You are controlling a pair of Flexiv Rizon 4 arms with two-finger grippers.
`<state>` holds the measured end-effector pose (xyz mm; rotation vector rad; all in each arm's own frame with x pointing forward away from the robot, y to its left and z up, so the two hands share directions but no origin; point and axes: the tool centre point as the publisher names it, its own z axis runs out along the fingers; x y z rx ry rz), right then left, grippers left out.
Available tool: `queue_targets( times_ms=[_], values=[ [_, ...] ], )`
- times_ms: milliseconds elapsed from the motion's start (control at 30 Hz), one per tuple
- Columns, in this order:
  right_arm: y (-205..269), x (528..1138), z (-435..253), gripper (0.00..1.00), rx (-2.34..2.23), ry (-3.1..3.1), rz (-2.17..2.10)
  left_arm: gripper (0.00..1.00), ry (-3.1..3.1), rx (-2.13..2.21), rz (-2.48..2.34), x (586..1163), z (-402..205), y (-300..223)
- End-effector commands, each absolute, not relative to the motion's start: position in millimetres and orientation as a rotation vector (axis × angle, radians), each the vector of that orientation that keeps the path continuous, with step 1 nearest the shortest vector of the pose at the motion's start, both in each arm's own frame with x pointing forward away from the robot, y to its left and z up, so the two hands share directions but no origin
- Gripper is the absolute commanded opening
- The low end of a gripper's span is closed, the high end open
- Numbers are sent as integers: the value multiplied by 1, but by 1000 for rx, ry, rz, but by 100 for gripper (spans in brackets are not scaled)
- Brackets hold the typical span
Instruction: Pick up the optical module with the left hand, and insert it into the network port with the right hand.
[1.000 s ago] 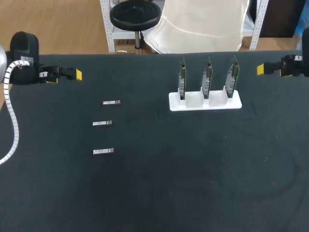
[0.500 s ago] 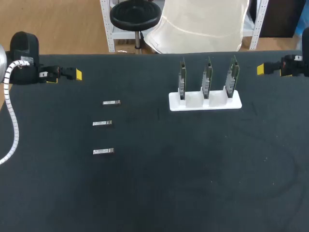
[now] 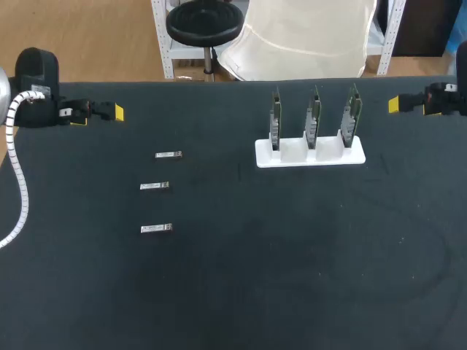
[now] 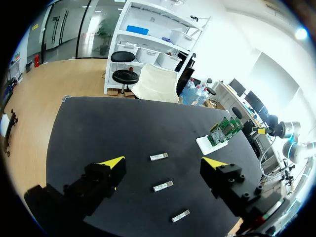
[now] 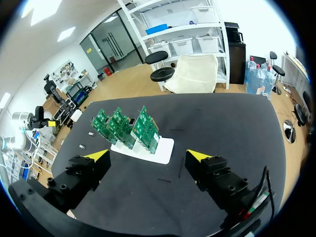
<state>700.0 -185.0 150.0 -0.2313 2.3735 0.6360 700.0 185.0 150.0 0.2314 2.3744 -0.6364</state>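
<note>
Three small silver optical modules lie in a column on the black table, left of centre: the far one [image 3: 168,155], the middle one [image 3: 155,187] and the near one [image 3: 157,229]. Three green network cards [image 3: 312,117] stand upright in a white holder [image 3: 309,155] at the back right. My left gripper [image 3: 100,115] hangs open at the back left edge, well behind the modules. In the left wrist view the open left gripper [image 4: 164,162] frames the modules [image 4: 163,186]. My right gripper [image 3: 399,104] is open at the back right edge. The right wrist view has the cards [image 5: 129,127] ahead of the right gripper [image 5: 148,156].
The black table [image 3: 292,255] stretches bare from the middle to its front edge. A white ribbed cable [image 3: 20,189] runs along my left arm at the table's left edge. The white holder [image 4: 207,143] lies to the right of the far module in the left wrist view.
</note>
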Motion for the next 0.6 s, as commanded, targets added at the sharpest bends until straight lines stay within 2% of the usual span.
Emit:
queue_targets(
  times_ms=[33,600],
  values=[
    [-185,700,150,100,-231,2374,636,100,2374,231,-636,700,150,185],
    [-185,700,150,100,-231,2374,636,100,2379,244,-579,702,150,187]
  ],
)
